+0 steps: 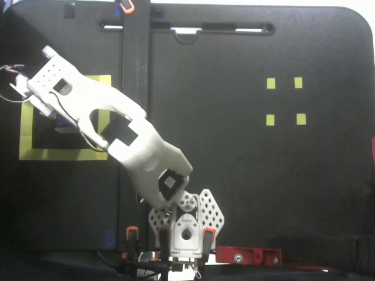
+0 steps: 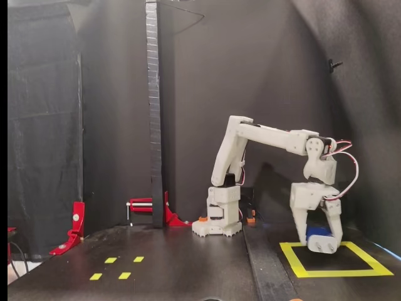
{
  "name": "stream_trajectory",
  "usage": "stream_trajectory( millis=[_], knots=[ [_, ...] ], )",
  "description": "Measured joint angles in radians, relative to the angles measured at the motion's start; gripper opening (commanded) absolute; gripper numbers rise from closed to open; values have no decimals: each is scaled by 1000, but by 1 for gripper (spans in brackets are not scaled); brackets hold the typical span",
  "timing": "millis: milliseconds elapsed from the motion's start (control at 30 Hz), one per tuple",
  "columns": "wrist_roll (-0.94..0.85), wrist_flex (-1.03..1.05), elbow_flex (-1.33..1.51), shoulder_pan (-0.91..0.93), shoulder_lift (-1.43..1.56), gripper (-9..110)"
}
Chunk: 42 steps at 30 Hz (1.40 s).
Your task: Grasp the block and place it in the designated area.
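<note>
In a fixed view from the side, my gripper [image 2: 317, 245] is shut on the dark-blue block [image 2: 318, 232]. It hangs low inside the designated area [image 2: 294, 258], a square outline of wide yellow tape, with the block just above the black surface or touching it. In a fixed view from above, the white arm reaches left over the yellow square [image 1: 58, 154]. The wrist covers the fingers there, and only a sliver of the blue block [image 1: 60, 121] shows beneath it.
A tall black post [image 2: 153, 113] stands left of the arm base [image 2: 217, 226] and a flat black bar lies on the table. Small yellow tape squares [image 1: 270, 83] mark the other side of the mat. Red clamps [image 2: 150, 205] [image 1: 249, 256] sit at the edges.
</note>
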Motion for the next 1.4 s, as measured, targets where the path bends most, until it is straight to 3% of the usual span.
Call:
stream_trajectory(
  millis=[667,833,1000,1400],
  knots=[
    [0,-18,-5,-9,-86,20],
    [0,-18,-5,-9,-86,26],
    [-9,-20,-5,-11,-89,42],
    [-21,-2,-5,-12,-89,42]
  ],
)
